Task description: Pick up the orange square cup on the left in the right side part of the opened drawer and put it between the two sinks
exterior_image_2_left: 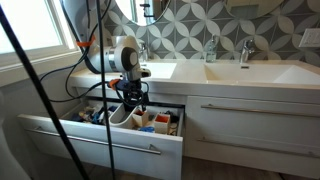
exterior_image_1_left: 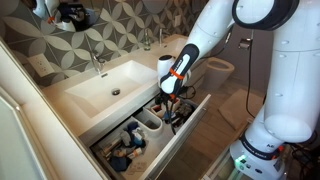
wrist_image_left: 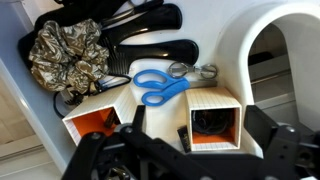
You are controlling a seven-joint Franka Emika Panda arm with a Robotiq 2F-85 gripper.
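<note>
In the wrist view two orange square cups, pale outside and orange inside, stand side by side in the opened drawer (exterior_image_1_left: 186,134). My gripper (wrist_image_left: 196,116) is open, with one finger on each side of the cup on the right of the picture (wrist_image_left: 214,100), which holds dark items. The other cup (wrist_image_left: 92,120) sits apart at the lower left. In both exterior views the gripper (exterior_image_1_left: 172,96) (exterior_image_2_left: 134,97) reaches down into the drawer (exterior_image_2_left: 100,140) under the left sink (exterior_image_1_left: 108,86) (exterior_image_1_left: 172,46). The cups' drawer side cannot be told from this view.
Blue scissors (wrist_image_left: 160,85), black combs and a brush (wrist_image_left: 150,45) and a metallic scrunchie (wrist_image_left: 62,55) lie beside the cups. A white oval tub (wrist_image_left: 250,35) stands close by. Chrome taps (exterior_image_1_left: 97,65) (exterior_image_1_left: 146,42) rise behind the basins. A toilet (exterior_image_1_left: 214,70) stands beyond the vanity.
</note>
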